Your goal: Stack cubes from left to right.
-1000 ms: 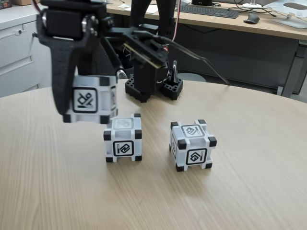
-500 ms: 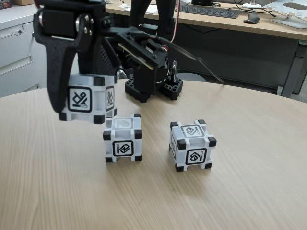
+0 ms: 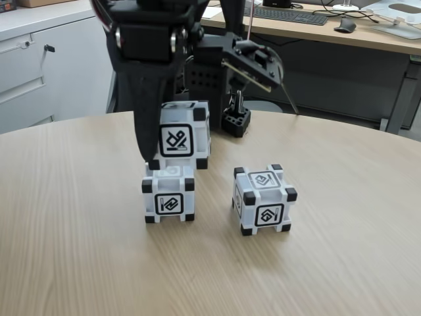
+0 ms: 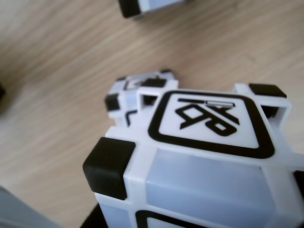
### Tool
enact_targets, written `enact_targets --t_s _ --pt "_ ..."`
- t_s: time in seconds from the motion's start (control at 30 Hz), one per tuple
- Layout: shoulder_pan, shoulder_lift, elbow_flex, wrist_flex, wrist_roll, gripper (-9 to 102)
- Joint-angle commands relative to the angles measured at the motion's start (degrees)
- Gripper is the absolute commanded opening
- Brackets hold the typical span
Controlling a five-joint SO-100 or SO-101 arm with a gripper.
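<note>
Gripper (image 3: 172, 141) clamping cube (image 3: 182, 134), just above second cube (image 3: 169, 195)

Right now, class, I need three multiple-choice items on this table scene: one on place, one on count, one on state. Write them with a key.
1. Where is the held cube relative to the left cube on the table, in the fixed view?
A. Above and slightly behind it
B. Right of the right-hand cube
C. Flat on the table at the near edge

2. How many cubes show in the fixed view?
A. Two
B. Three
C. Five

3. What is the state of the pincer?
A. Open and empty
B. Shut on a cube
C. Shut on a pen

Key: 1 A, the held cube overlaps the left cube's top rear. 2 B, two rest on the table, one is held. 3 B, a black finger runs down the cube's side, and the cube is off the table.
</note>
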Motion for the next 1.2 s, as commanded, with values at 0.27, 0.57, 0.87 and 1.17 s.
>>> enact_targets --t_s 0.27,0.57,0.87,1.17 --pt "0.44 1.58 -1.05 0.88 -9.40 0" --pt "0.44 1.58 -1.41 6.77 -14.15 0" --pt "0.35 -0.79 -1.14 7.29 -11.60 0" --pt "0.35 -5.71 -1.58 7.29 -8.70 0"
